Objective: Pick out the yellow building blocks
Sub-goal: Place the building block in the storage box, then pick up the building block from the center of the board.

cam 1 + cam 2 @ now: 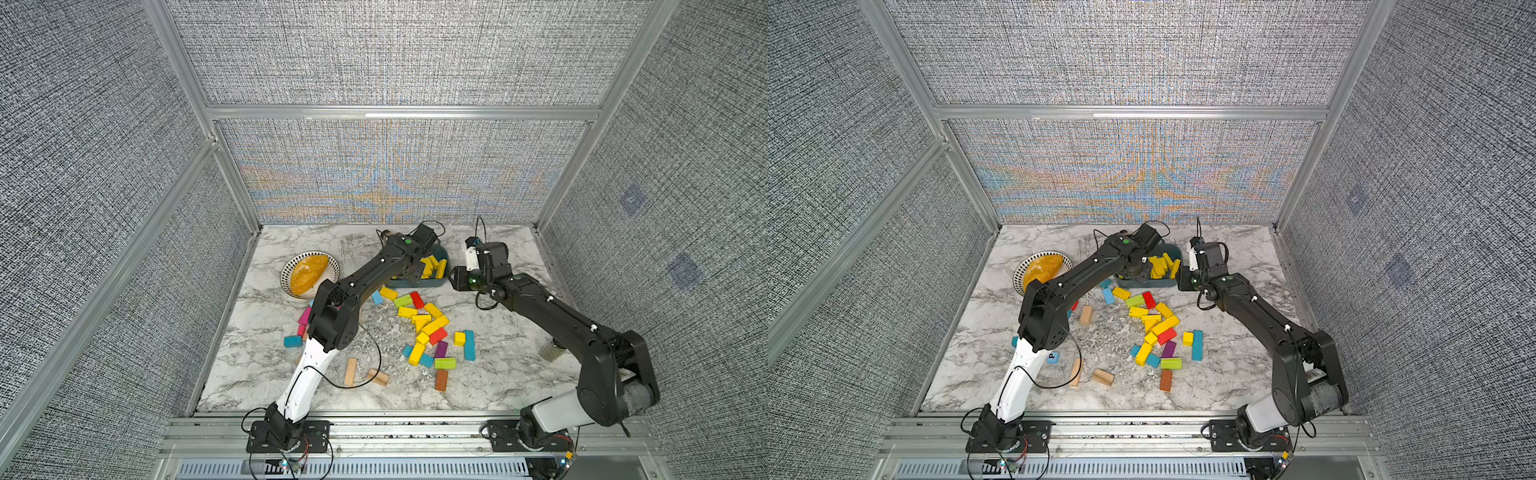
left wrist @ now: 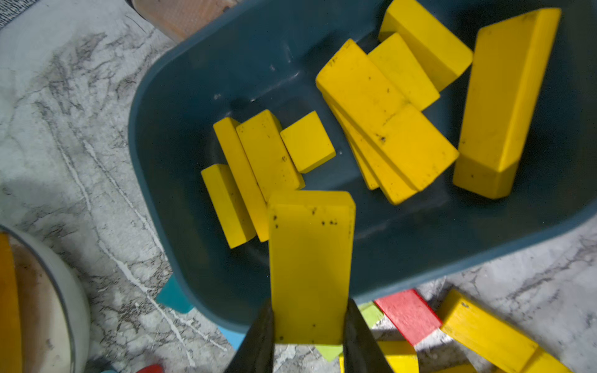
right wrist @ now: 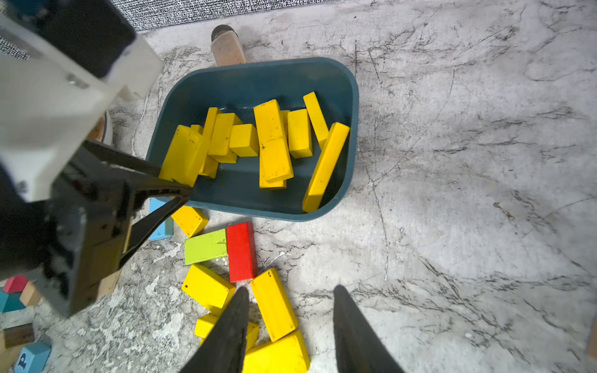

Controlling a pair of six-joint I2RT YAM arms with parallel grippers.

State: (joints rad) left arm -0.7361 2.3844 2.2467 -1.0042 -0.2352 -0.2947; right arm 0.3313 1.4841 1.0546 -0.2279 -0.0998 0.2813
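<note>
A dark teal bin (image 1: 419,284) (image 3: 258,74) at the back of the table holds several yellow building blocks (image 2: 381,113) (image 3: 274,145). My left gripper (image 2: 309,303) (image 1: 411,272) is over the bin's near-left rim, shut on a flat yellow block (image 2: 310,258) (image 3: 182,155) that juts out above the ones inside. More yellow blocks (image 1: 432,324) (image 1: 1163,326) lie among the mixed pile in front of the bin. My right gripper (image 3: 290,289) (image 1: 459,280) hangs open and empty just right of the bin, above the pile's far edge.
Red (image 1: 417,299), lime-green (image 1: 402,301), teal (image 1: 469,345), purple, brown (image 1: 441,380) and plain wood (image 1: 350,372) blocks are scattered mid-table. A patterned plate (image 1: 291,266) holding an orange loaf stands at the left. A small bottle (image 3: 226,45) lies behind the bin. Walls enclose three sides.
</note>
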